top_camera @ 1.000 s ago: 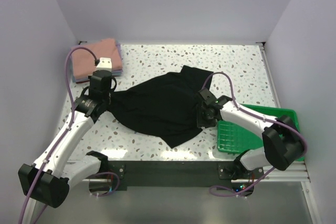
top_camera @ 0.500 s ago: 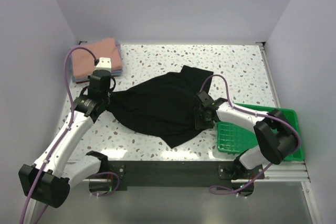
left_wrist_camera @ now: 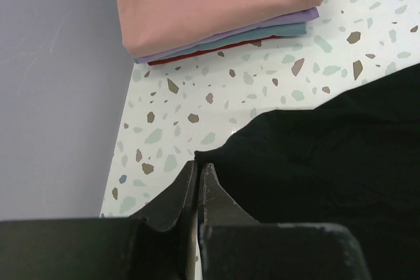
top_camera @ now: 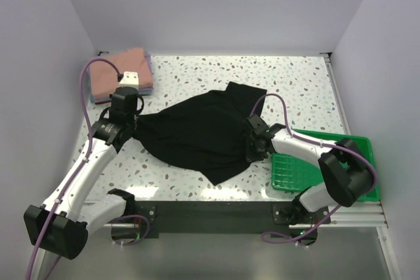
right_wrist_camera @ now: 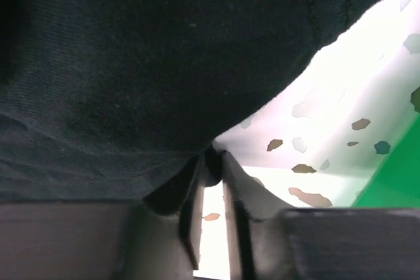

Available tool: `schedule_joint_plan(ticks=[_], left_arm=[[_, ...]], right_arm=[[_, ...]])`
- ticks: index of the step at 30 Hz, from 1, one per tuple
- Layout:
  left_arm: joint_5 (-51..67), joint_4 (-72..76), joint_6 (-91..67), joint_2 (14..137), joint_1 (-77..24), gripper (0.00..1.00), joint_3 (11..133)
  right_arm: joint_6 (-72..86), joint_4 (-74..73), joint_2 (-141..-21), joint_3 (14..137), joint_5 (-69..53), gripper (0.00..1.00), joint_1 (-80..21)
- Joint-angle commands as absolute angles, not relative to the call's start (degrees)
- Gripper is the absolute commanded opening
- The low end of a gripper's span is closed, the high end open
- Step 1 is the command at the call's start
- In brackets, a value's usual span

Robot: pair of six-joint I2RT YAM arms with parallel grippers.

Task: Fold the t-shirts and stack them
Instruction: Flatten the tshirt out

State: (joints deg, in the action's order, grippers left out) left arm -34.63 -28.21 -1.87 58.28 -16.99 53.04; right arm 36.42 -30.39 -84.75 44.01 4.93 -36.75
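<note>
A black t-shirt (top_camera: 197,132) lies spread and rumpled across the middle of the table. My left gripper (top_camera: 133,130) is at its left edge. In the left wrist view its jaws (left_wrist_camera: 199,167) are pressed together, with the shirt's hem (left_wrist_camera: 328,155) pinched at the tips. My right gripper (top_camera: 252,150) is at the shirt's right edge. In the right wrist view its jaws (right_wrist_camera: 212,157) stand narrow, with a fold of the black cloth (right_wrist_camera: 164,50) caught between the tips. Folded t-shirts (top_camera: 121,77) sit stacked at the back left, salmon-pink on top, with lavender and bluish layers showing beneath (left_wrist_camera: 216,4).
A green plastic tray (top_camera: 328,162) sits at the front right beside my right arm, and its corner shows in the right wrist view (right_wrist_camera: 394,191). The left wall (left_wrist_camera: 52,83) runs close to the folded stack. The table is speckled white terrazzo (top_camera: 295,83).
My right gripper slid slightly left along the shirt's right edge and its jaws narrowed onto the cloth. The left arm and the shirt's left side held still.
</note>
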Motion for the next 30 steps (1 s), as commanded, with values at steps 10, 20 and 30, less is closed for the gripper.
schedule_joint_plan(ticks=[10,20,30], left_arm=[[-32.0,-29.4,-4.9,57.6,-16.2,0.0,55.5],[-18.4,-29.7,-17.9,57.6,-15.9,0.0,51.8],[-6.5,-26.4,-19.3,78.4,-9.6,0.0,82.8]], right_arm=[[37.9,-46.3,-75.1,49.3,3.0,0.0,-36.8],[37.3,-66.6,-66.0,74.4,7.6,0.0,-35.0],[28.3,-61.1,-87.2,110.4,7.4,0.0,-22.7]])
